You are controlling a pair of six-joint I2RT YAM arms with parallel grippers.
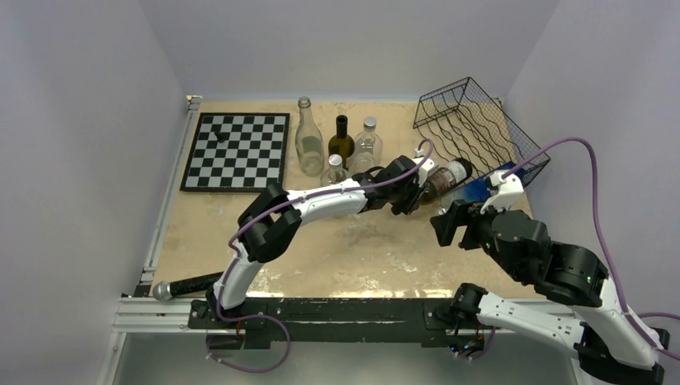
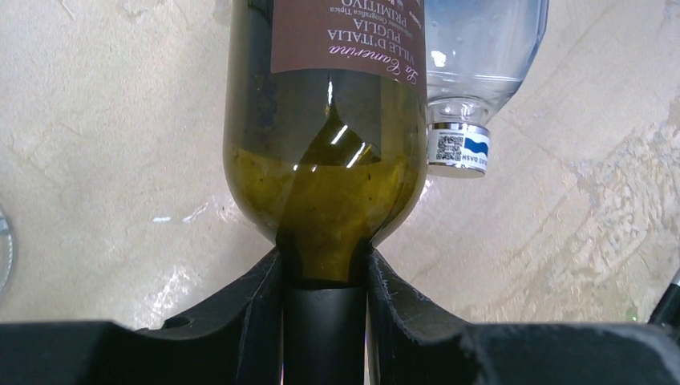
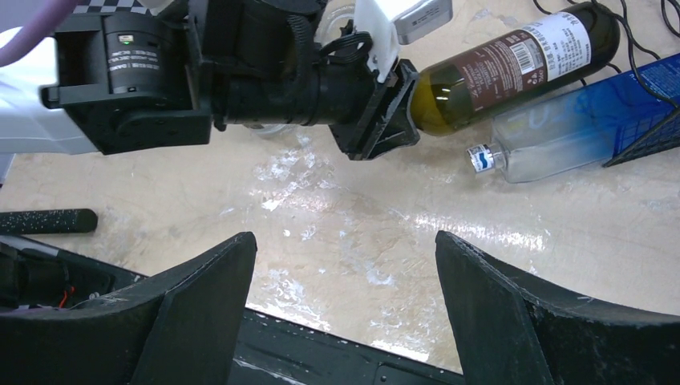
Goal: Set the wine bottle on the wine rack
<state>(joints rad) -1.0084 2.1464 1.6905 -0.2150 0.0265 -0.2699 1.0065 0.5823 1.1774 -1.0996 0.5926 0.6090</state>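
The wine bottle is dark green with a brown label and is held tilted above the table, base toward the wine rack. The rack is black wire and stands tilted at the back right. My left gripper is shut on the bottle's neck; in the left wrist view the neck sits between the jaws of the gripper, with the bottle's body beyond. The right wrist view shows the bottle held by the left gripper. My right gripper is open and empty above the table.
A clear bottle with a blue label lies beside the wine bottle, partly in the rack. Several upright bottles stand at the back centre. A chessboard lies at the back left. A black cylinder lies at the near left edge.
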